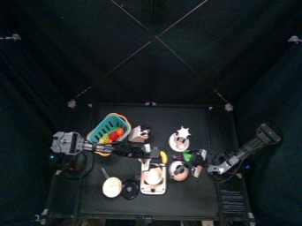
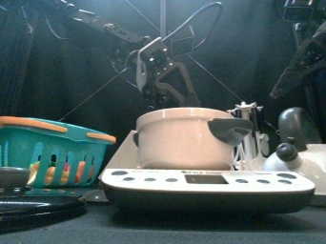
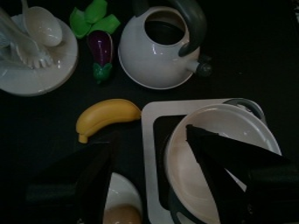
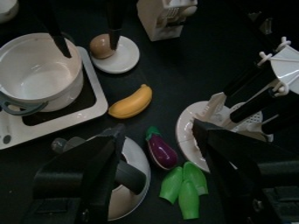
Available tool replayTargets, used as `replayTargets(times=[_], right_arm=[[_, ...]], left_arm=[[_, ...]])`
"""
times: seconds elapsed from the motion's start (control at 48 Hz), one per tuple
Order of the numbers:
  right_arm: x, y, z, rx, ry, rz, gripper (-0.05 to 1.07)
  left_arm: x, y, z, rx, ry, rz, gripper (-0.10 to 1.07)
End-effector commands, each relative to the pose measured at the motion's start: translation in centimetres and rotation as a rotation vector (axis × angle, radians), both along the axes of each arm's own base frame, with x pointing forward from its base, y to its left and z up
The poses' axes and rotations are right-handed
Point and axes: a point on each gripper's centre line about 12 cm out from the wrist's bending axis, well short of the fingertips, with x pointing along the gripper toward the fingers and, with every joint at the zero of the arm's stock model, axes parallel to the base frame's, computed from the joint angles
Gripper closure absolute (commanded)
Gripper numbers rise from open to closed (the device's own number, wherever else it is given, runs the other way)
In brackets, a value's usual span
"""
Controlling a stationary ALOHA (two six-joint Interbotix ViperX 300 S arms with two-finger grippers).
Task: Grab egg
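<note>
Left gripper: hangs over the front middle of the tabletop, jaws spread wide with nothing between them – below it sit the pot and the egg's plate
Basket: teal with an orange rim, toward the back left corner of the tabletop, coloured pieces inside
Egg: brown, on a small white plate just behind the cooker; in the left wrist view it shows close under the open jaws
Pot: white, with a dark handle, standing on a white cooker base at the front edge
Banana: yellow, lying on the bare tabletop between the cooker and the rack plate
Kettle: white, dark handle, near the tabletop's middle
Eggplant: purple, beside a green leafy vegetable
Rack plate: white, holding utensils, right of the banana
Right gripper: near the right edge of the tabletop – jaws apart, gripping nothing
</note>
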Motion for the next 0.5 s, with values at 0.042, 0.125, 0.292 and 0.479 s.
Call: replayTargets(times=[0.042, 0.125, 0.292, 0.479], right_arm=[[0.1, 0.0, 0.2, 0.002, -0.008, 0.000, 0.08], [0.0, -0.1, 0.2, 0.003, -0.006, -0.003, 0.08], [0.1, -0.2, 0.2, 0.005, -0.008, -0.010, 0.08], [0.1, -0.4, 0.3, -0.001, -0.015, -0.016, 0.08]], left_arm=[[-1.6, 1.7, 2.1, 0.006, -0.037, 0.036, 0.02], [-3.3, 2.6, 1.8, 0.011, -0.013, 0.054, 0.02], [-6.8, 3.6, 0.3, 0.005, 0.041, 0.092, 0.02], [-8.4, 3.7, -1.6, 0.091, 0.104, 0.029, 0.02]])
